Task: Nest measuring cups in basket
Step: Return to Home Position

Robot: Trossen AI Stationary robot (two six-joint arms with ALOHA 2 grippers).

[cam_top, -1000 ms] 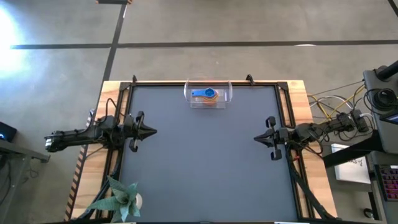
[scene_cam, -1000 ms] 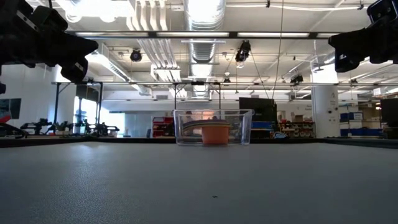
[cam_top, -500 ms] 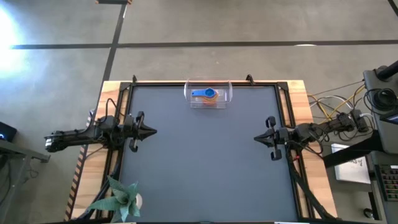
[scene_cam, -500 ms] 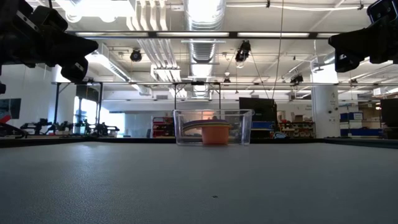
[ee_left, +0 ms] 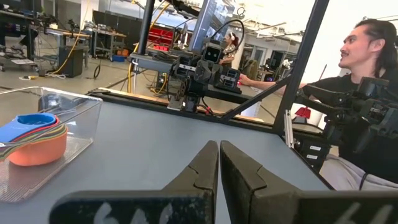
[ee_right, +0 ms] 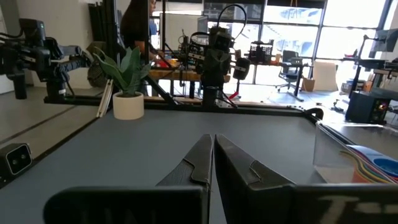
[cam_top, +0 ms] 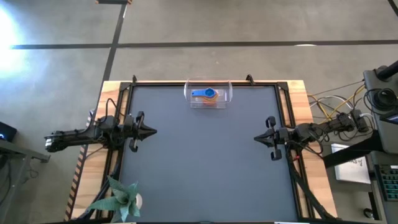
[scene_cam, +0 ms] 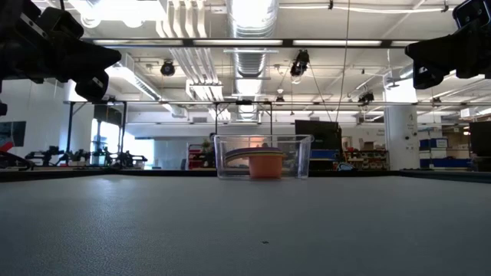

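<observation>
The clear basket (cam_top: pixel 208 94) stands at the middle of the table's far edge. The measuring cups (cam_top: pixel 205 94) sit stacked inside it, blue on top, orange at the bottom (scene_cam: pixel 265 164). They also show in the left wrist view (ee_left: pixel 30 138) and the right wrist view (ee_right: pixel 376 169). My left gripper (cam_top: pixel 153 131) hovers shut and empty above the table's left side. My right gripper (cam_top: pixel 256 139) hovers shut and empty above the right side. Both point toward the table's middle.
A green plant in a white pot (cam_top: pixel 121 199) stands at the table's near left corner. A black frame (cam_top: pixel 205 83) runs round the grey mat. A person sits beyond the table's right side (ee_left: pixel 367 93); another stands beyond the left side (ee_right: pixel 140 31).
</observation>
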